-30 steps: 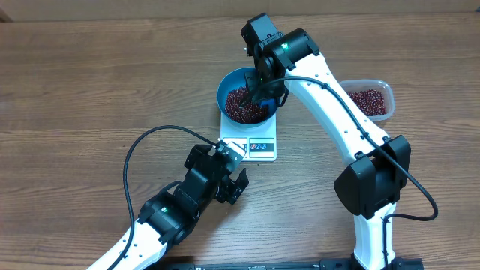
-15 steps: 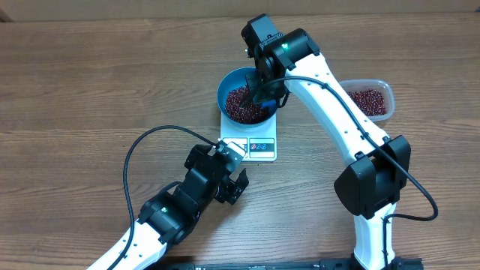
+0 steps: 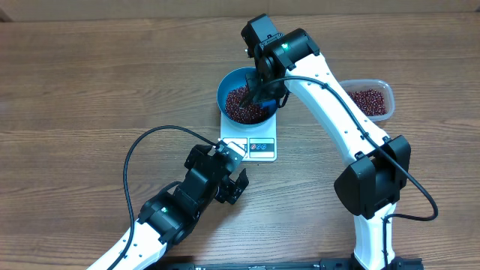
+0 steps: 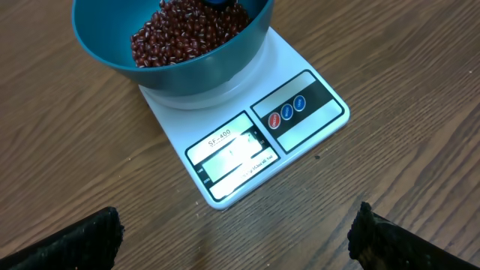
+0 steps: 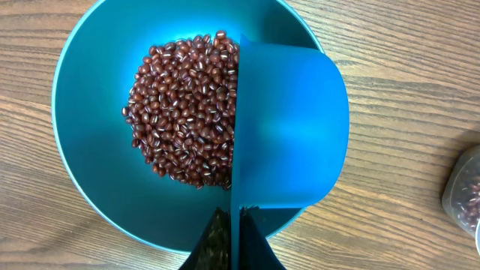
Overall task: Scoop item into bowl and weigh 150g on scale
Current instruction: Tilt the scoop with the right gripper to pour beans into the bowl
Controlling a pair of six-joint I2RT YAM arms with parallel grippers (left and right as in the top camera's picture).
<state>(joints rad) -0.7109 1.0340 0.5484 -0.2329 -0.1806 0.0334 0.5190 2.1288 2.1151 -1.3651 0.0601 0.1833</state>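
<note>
Across the wooden tabletop (image 3: 90,75) nothing has shifted: the right gripper (image 5: 232,240) stays clamped on the scoop (image 5: 289,127) over the beans (image 5: 184,105) in the bowl (image 5: 75,112) on the scale (image 4: 300,112); the left gripper (image 3: 236,186) gapes wide. Likely a weight check.

Left arm (image 3: 161,217) bent low, left fingers (image 4: 67,244) gaping wide; right arm (image 3: 337,97) outstretched, right fingers (image 5: 217,244) pinched together.

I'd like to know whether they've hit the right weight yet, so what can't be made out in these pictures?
- Scale reading: digits washed out by glare in the left wrist view, too small overhead.
- Inside of the scoop: the right wrist view shows only its outer wall, so whether it is empty is hidden.
- Beans under the scoop: covered by it.
- Tub: cut off by the right wrist view's right edge.
</note>
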